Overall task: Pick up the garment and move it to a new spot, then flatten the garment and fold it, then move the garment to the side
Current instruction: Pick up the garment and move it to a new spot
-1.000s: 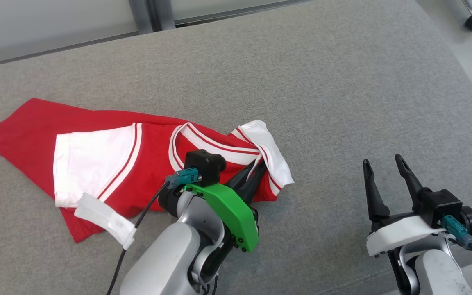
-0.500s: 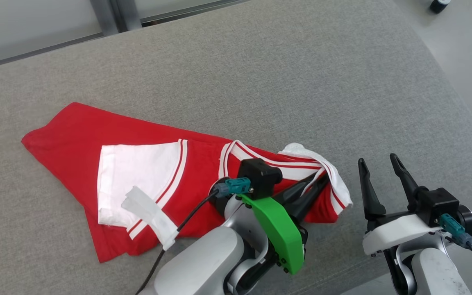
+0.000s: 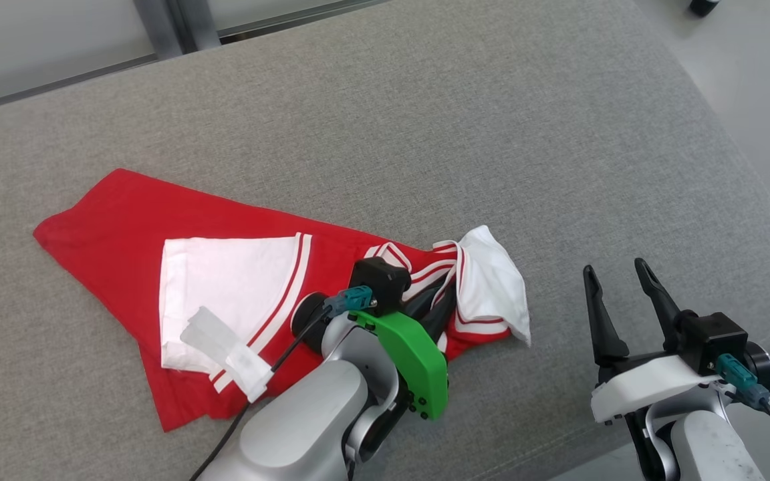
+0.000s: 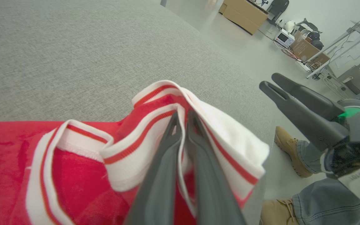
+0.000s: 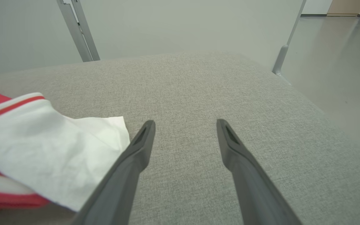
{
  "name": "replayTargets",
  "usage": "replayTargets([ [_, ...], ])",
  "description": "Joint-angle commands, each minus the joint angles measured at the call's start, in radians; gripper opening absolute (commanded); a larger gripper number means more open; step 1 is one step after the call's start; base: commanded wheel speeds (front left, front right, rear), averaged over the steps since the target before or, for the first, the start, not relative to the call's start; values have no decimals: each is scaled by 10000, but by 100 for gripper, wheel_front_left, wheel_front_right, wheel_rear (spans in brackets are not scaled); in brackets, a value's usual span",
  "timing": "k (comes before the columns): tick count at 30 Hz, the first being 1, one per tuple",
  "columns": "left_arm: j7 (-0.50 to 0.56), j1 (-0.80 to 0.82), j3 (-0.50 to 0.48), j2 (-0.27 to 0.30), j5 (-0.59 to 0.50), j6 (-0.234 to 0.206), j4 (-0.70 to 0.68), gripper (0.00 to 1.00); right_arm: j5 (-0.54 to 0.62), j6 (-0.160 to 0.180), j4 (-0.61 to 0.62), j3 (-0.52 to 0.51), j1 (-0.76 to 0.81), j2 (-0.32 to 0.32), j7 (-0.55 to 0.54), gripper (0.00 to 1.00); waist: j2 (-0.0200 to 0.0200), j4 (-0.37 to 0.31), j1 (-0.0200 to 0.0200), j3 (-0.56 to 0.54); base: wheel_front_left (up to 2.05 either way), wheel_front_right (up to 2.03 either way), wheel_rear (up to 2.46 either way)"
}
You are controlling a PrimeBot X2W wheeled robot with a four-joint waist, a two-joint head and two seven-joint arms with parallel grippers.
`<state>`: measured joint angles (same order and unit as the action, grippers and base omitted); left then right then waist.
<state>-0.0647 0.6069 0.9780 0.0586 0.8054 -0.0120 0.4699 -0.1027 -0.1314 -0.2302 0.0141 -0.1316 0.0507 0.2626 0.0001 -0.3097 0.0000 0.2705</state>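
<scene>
The garment [image 3: 124,227] is a red shirt with white sleeves and red-and-white striped trim, lying crumpled on the grey cushion [image 3: 425,133]. My left gripper [image 3: 440,302], under its green cover, is shut on the striped trim near the collar. In the left wrist view the left gripper [image 4: 183,118] pinches the garment [image 4: 73,168], with a white sleeve draped over the right finger. My right gripper [image 3: 614,267] stands open to the right of the garment, holding nothing. In the right wrist view the right gripper [image 5: 184,123] is over bare cushion, the white sleeve [image 5: 42,140] beside its left finger.
The cushion's rounded right edge [image 3: 752,200] drops to the floor [image 3: 759,80]. A person's tan boot [image 4: 287,147] and jeans leg [image 4: 323,200] stand on the floor beyond that edge. A metal post [image 5: 77,28] rises behind the cushion. Bare cushion lies behind and right of the garment.
The head camera has swung. Since half a second ago my left gripper has drawn back leftward with the trim, bunching the collar and flopping the white sleeve over. The right gripper has stayed open.
</scene>
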Motion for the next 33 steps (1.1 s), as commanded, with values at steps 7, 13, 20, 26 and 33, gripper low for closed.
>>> replayTargets([
  [7, -474, 80, -24, 13, -38, -169, 319, 100, 135, 14, 86, -18, 78, 5, 33, 100, -1, 523, 0, -189, 0, 0, 0],
  [13, -928, -58, -329, 310, -119, -575, -497, 100, 123, 15, 382, -116, 227, 20, 31, 100, -1, 1049, 0, -462, 0, 0, 0],
  [20, -1255, -740, -765, 1245, -164, -1234, -1996, 100, 299, 14, 907, -282, 414, 9, 31, 100, -1, 1894, 0, -922, 0, 0, 0],
  [26, -1566, -1658, -1273, 2123, -140, -1929, -3077, 100, 751, 14, 1450, 111, 669, 241, 31, 100, -1, 2616, 0, -1287, 0, 0, 0],
  [33, -1941, -2977, -2052, 2874, -266, -2501, -3327, 100, 1068, 14, 1564, 150, 1076, 662, 31, 100, -1, 3303, 0, -1720, 0, 0, 0],
])
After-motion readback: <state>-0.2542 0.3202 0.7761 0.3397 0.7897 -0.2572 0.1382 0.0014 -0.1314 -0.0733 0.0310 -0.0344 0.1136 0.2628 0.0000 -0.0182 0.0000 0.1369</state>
